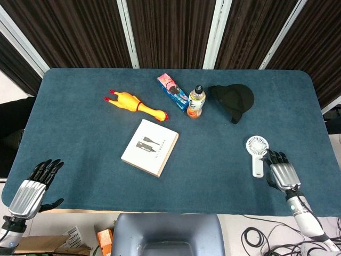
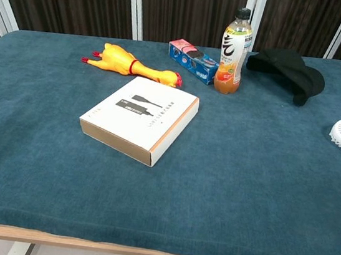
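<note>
Fingers spread, both empty: right hand just beside white fan; left hand idle at surface edge.
Judgement: approach fan handle squarely, wrap low, avoid nudging it away.

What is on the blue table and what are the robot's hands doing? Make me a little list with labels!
left hand: open, holds nothing, at the near left table edge
right hand: open, holds nothing, just beside the fan's handle
fan: white, lying flat
box: white, flat, mid-table
rubber chicken: yellow, lying behind the box
bottle: upright, orange drink
snack pack: beside the bottle
cap: black
table: blue cloth
</note>
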Motion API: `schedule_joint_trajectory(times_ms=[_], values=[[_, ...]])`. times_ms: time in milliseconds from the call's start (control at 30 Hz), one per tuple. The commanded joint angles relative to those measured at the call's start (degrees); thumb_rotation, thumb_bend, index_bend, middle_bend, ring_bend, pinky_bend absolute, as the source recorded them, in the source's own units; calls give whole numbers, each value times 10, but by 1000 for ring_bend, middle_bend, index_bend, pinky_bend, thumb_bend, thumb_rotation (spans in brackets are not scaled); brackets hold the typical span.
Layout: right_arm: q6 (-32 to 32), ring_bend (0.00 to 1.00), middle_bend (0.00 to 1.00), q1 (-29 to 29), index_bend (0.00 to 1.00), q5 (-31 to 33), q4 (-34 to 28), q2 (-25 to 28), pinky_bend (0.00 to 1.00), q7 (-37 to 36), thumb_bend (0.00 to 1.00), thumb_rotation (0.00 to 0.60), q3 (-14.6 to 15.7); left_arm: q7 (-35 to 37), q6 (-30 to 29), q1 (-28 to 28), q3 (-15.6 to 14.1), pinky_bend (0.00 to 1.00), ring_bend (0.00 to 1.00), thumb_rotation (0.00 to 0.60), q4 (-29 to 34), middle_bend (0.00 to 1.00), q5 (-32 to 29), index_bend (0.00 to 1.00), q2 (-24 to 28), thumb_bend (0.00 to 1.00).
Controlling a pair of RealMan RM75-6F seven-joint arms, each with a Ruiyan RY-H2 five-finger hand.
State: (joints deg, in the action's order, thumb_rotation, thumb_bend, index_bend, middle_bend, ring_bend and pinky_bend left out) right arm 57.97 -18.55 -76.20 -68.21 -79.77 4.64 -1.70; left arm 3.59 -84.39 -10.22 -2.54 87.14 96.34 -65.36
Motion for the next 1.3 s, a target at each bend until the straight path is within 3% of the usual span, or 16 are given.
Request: schedule_joint_trajectory(times_ms=[33, 1300], values=[[-1, 0, 0, -1, 237, 0, 1, -1, 0, 1, 551, 600, 0, 0, 0, 0, 0, 112, 20, 600, 0, 69, -1, 0, 0, 30], [4, 0, 0, 0, 239, -8, -2, -1, 0, -1, 551, 600, 4, 2, -2, 0, 1, 113, 21, 600, -1, 68, -1, 0, 1, 30]])
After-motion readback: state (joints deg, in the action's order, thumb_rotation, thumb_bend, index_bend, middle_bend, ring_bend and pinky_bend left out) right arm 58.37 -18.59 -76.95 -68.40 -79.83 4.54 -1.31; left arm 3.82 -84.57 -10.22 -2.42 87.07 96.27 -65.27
